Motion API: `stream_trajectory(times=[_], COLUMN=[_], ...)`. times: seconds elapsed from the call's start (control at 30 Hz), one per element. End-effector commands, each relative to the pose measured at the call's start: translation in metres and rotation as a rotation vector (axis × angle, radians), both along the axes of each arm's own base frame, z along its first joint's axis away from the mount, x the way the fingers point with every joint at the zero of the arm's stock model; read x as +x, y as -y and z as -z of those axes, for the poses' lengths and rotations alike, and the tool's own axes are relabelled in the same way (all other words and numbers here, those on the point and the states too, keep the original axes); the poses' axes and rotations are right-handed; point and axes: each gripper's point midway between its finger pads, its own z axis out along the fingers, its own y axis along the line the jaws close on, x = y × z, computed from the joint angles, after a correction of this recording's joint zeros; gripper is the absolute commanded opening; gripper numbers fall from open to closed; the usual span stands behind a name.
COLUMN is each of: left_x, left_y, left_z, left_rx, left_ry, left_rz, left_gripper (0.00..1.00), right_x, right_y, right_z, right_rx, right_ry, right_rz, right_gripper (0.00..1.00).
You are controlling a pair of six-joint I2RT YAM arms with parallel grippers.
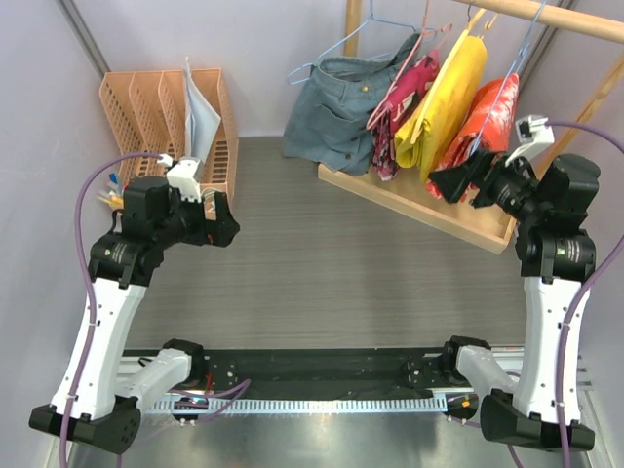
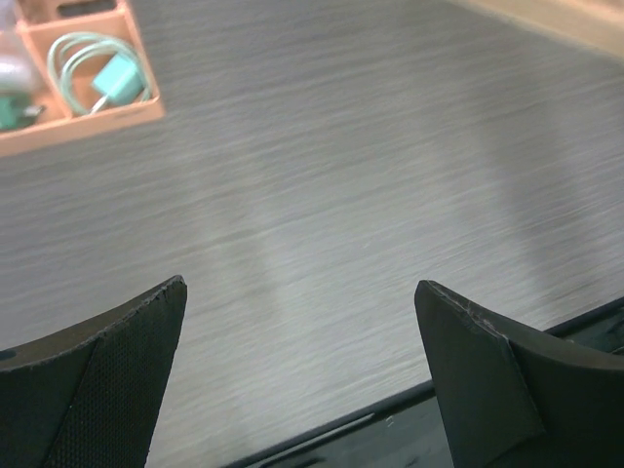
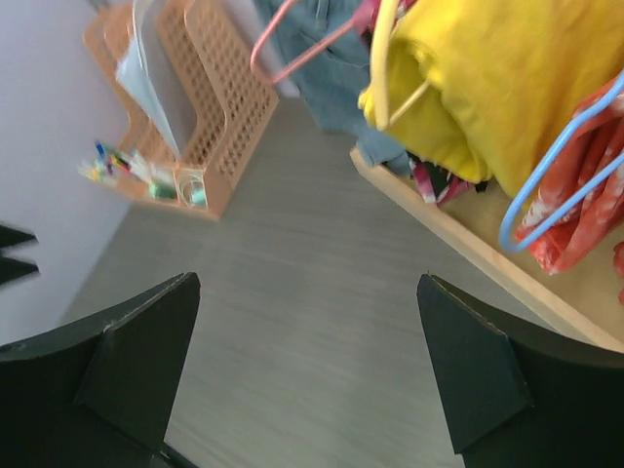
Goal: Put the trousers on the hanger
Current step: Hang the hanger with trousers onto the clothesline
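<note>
Right hand [image 1: 441, 183] near yellow garment [image 1: 447, 90], trousers [image 1: 489, 119]

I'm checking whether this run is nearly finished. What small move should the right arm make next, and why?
Probably ease the right pincer straight back, away from the trousers. They already appear to hang from the hanger on the rail. The right pincer is open and empty beside the red and yellow garments, and the left pincer is open over the table.

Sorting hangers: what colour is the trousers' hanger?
Light blue; the hanger shows clearest in the top external view.
</note>
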Motion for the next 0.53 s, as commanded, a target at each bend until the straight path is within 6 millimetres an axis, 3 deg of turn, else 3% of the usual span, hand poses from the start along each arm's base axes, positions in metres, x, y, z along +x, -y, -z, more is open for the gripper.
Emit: stream_trajectory(times=[0.0,0.1,0.3,0.4,0.5], left_x=[-0.018,-0.018,-0.029,-0.034,-0.038], left_y=[-0.040,-0.069,-0.085,-0.092,-0.097], left_z=[0.026,0.045,0.053,0.052,0.045], left_rx=[0.215,0.345,0.405,0.379,0.369], left_ry=[-0.098,-0.155,-0.144,-0.139,-0.102], left_rz=[-0.075,-0.178,-0.221,-0.263,-0.289], left_gripper=[1.00,1.00,1.00,1.00,1.00], right_x=[-0.046,-0.059,-0.071,-0.072,-0.070], right_y=[-0.014,-0.004,0.015,0.018,0.019], right_z=[0.036,0.072,0.131,0.142,0.138], right_rx=[-0.201,-0.329,-0.504,-0.526,-0.529], right_ry=[-0.015,-0.072,-0.144,-0.160,-0.139], right_rz=[-0.167,-0.179,-0.179,-0.172,-0.162], right_gripper=[1.00,1.00,1.00,1.00,1.00])
